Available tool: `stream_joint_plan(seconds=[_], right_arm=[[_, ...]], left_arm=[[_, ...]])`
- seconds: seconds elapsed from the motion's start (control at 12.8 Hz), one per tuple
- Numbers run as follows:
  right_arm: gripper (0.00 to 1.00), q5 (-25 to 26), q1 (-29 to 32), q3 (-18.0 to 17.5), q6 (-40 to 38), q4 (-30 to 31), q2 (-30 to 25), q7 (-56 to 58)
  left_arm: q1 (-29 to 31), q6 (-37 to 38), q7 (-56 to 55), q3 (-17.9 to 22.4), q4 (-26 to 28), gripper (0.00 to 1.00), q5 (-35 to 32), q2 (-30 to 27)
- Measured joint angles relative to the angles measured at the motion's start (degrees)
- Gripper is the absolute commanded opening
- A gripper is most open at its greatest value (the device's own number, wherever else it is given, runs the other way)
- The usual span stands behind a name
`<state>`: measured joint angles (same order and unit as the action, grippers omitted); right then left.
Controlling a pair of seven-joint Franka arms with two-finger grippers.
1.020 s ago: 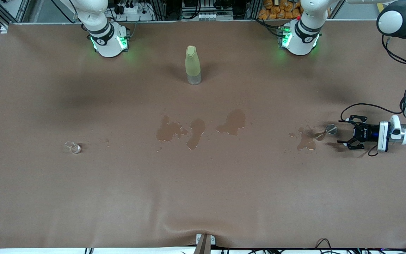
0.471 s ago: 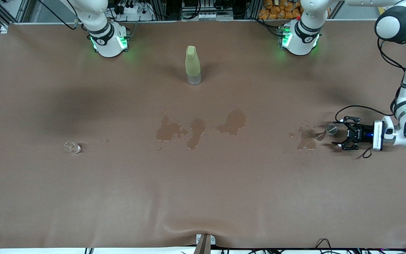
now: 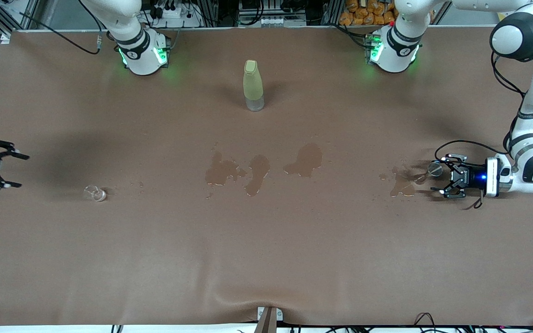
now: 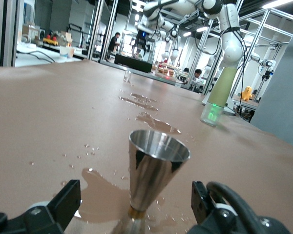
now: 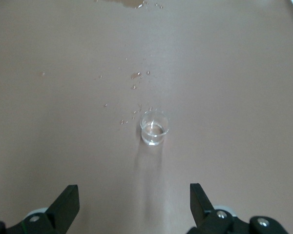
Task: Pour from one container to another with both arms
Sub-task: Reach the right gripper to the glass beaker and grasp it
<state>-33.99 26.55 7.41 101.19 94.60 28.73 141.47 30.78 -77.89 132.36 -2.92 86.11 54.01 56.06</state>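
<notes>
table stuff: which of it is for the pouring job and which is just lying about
For the job:
- clear glass cup, upright, toward the right arm's end
- metal cone-shaped cup, upright at a puddle's edge
- left gripper, fingers open around that metal cup
- right gripper, open, short of the glass cup

Lying about:
- yellow-green bottle, standing between the arm bases
- spilled puddles mid-table

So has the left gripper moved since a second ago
Yes. The left gripper, fingers open, has slid toward the metal cup, which stands where it was beside the puddle, and now its fingers flank the cup.
</notes>
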Motion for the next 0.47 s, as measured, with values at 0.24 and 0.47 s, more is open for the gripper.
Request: stream_joint_plan(seconds=[0.24, 0.47], right_arm=[[1.0, -7.3, 0.7, 0.1, 0.2, 0.0, 6.1, 6.1], [1.0, -13.0, 0.8, 0.1, 0.2, 0.0, 10.1, 10.7]], left_arm=[[0.1, 0.3, 2.5, 0.0, 0.0, 1.0, 0.3, 0.4], [0.1, 0.4, 5.2, 0.0, 0.0, 1.0, 0.4, 1.6]])
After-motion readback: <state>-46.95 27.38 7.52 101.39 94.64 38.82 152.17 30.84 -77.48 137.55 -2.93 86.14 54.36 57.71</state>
